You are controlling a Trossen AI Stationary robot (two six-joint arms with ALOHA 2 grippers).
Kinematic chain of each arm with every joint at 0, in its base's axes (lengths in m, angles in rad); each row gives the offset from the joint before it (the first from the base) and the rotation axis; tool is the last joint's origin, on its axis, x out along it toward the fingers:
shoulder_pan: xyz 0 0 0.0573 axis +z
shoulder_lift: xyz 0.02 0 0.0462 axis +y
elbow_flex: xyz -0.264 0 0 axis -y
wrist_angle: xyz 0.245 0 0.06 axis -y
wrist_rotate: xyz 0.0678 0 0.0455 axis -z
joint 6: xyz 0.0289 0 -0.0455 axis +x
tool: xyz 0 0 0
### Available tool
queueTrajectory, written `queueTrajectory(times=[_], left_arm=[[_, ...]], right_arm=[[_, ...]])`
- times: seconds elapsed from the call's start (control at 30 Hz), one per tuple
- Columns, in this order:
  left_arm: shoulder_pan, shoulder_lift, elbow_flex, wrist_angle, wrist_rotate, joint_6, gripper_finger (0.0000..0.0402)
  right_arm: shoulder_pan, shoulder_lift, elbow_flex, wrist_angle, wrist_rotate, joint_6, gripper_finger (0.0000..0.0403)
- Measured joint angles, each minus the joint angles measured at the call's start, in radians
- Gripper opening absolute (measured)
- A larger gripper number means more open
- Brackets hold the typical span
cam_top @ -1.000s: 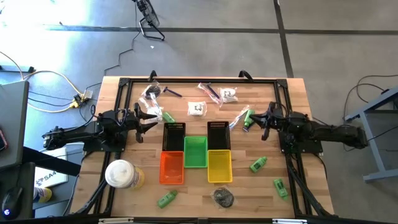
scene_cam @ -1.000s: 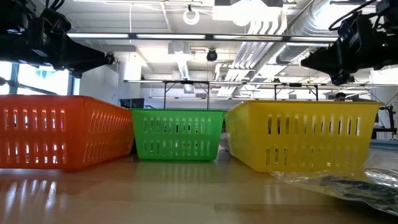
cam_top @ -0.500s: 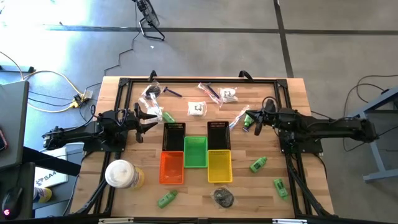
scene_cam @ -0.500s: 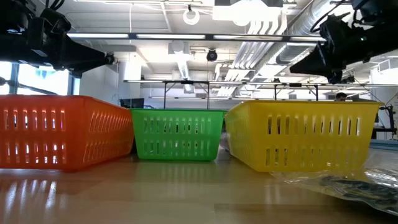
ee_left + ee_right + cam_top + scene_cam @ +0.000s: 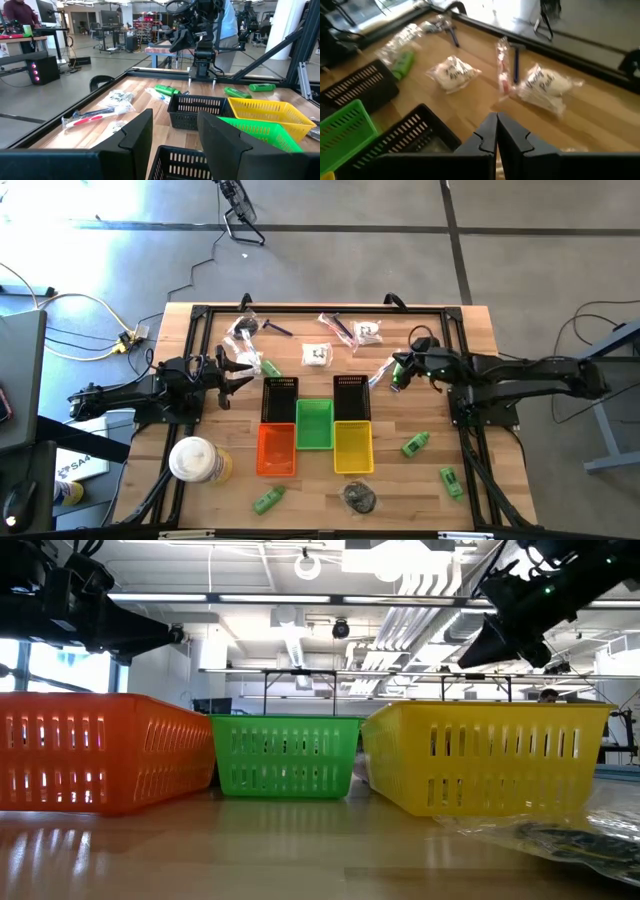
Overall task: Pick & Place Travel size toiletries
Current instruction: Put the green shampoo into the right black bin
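The travel size toiletries lie scattered on the wooden table: clear-wrapped white pieces (image 5: 317,354) (image 5: 368,332), wrapped sticks (image 5: 338,327), and green tubes (image 5: 271,368) (image 5: 416,443) (image 5: 450,480) (image 5: 268,499). My right gripper (image 5: 400,370) is shut and empty. It hangs tipped downward above the table right of centre, over a green tube (image 5: 397,376) and a wrapped stick (image 5: 383,370). Its wrist view looks past the shut fingertips (image 5: 496,122) at two white pieces (image 5: 452,72) (image 5: 545,85). My left gripper (image 5: 245,370) waits at the left, level and open, with nothing between its fingers (image 5: 175,135).
Five small baskets stand in the middle: two black (image 5: 280,400) (image 5: 351,397), green (image 5: 314,423), orange (image 5: 277,449), yellow (image 5: 352,446). A round white-and-yellow container (image 5: 195,460) stands near left. A dark packet (image 5: 360,497) lies by the near edge. A black frame (image 5: 320,308) rims the table.
My right arm has stretched out, carrying its shut gripper toward the table's middle. The gripper has tipped nose-down and rolled. No toiletry has moved.
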State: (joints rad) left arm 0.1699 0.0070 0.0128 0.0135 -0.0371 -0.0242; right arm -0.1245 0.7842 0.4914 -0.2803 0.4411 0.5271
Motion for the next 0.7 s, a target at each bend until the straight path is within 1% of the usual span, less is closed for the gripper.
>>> queueTrajectory(times=[0.3, 0.43, 0.7], left_arm=[[0.0, 0.0, 0.0, 0.0, 0.0, 0.0, 0.0152], [0.0, 0.0, 0.0, 0.0, 0.0, 0.0, 0.0152], [0.0, 0.0, 0.0, 0.0, 0.0, 0.0, 0.0152]], right_arm=[[0.0, 0.148, 0.118, -0.197, -0.005, 0.14, 0.0002], [0.0, 0.19, 0.146, -0.278, -0.005, 0.252, 0.0002], [0.0, 0.245, 0.147, -0.449, -0.006, 0.5, 0.0002]])
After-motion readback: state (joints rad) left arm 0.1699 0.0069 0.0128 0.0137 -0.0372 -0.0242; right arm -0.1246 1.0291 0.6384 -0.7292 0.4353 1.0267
